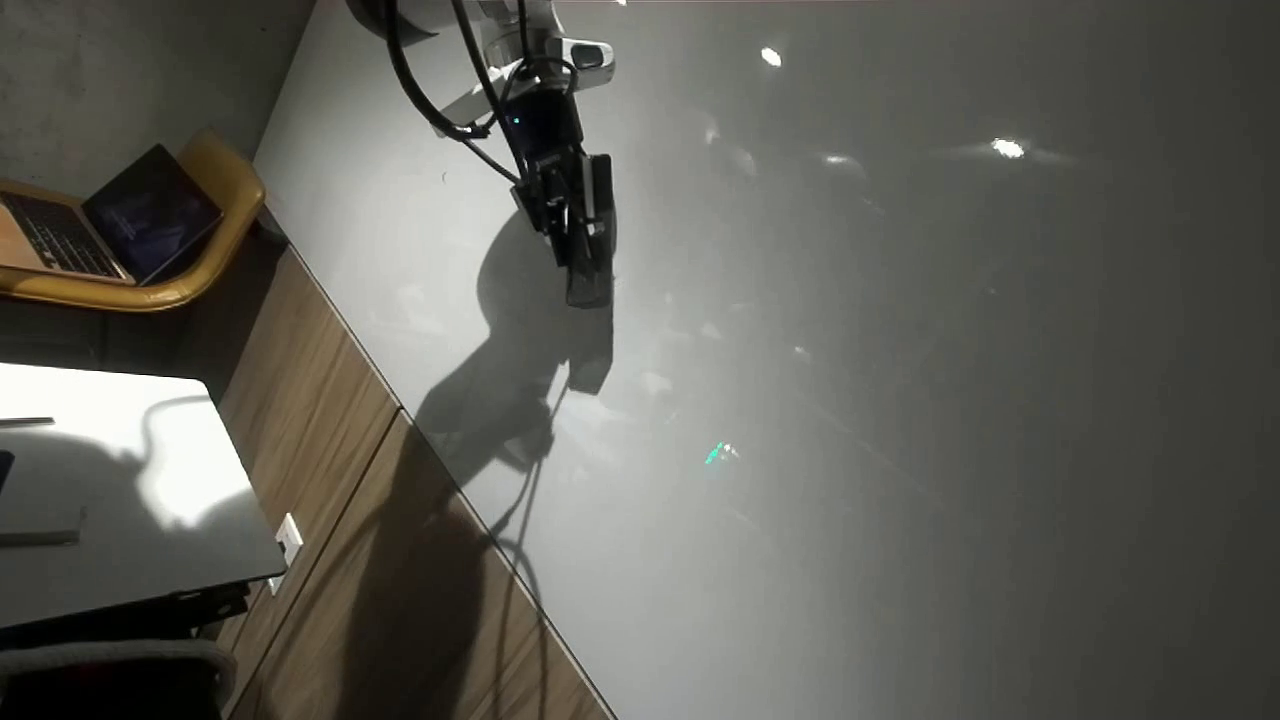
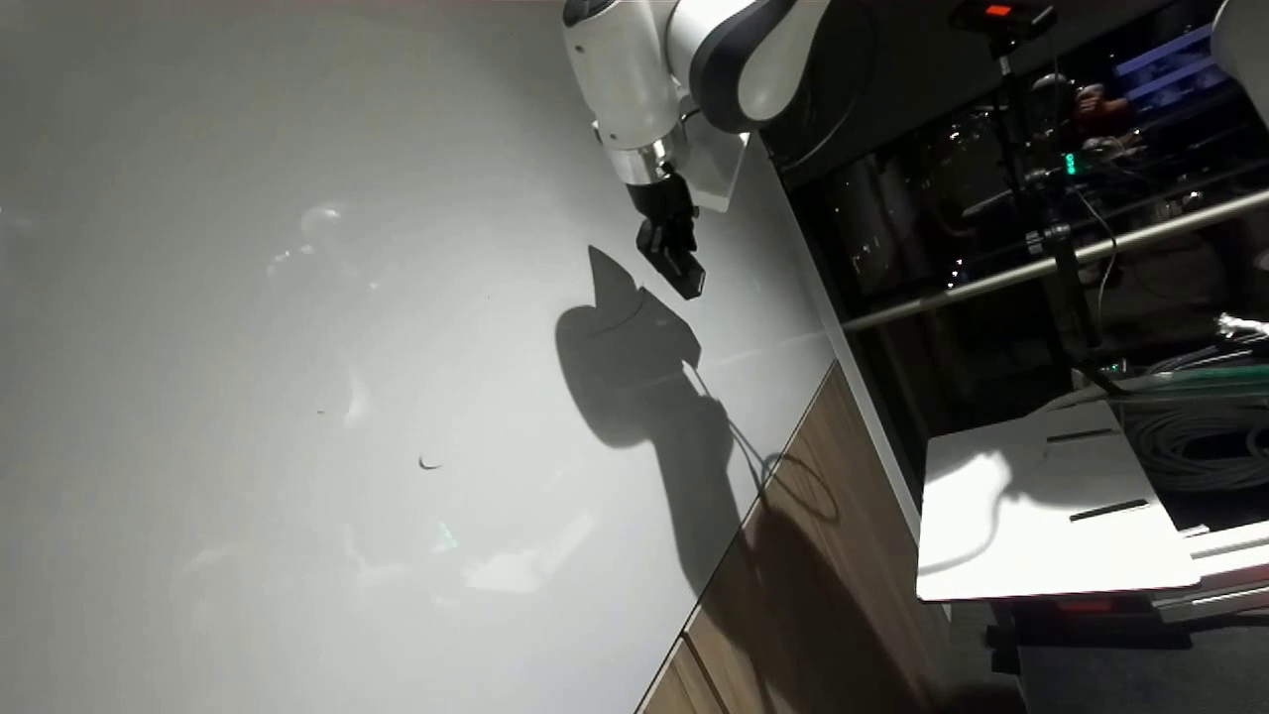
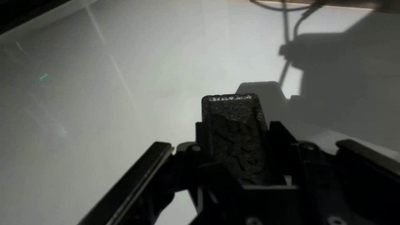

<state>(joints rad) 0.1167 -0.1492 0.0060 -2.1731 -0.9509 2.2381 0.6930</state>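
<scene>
One dark block [image 3: 232,118] is pinched in the end effector [image 3: 239,137] by its rear part, presumably so the far end juts free, apart from the white board [image 1: 850,560].

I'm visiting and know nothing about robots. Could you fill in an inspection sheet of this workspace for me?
Surface: broad grey-white surface, glossy, with pale smudges and bright reflections.
Job's things: one dark block, seemingly off the surface: a gap shows between it and the shadow in an exterior view.
Clutter: small dark curved mark; scrap or stain, cannot tell.
Grippers: one pair of jaws, closed on the dark block.
Cables: black cable looping beside the arm; coiled cables near a white side table.
Surroundings: open laptop on a yellow chair; wood-look panels.
</scene>
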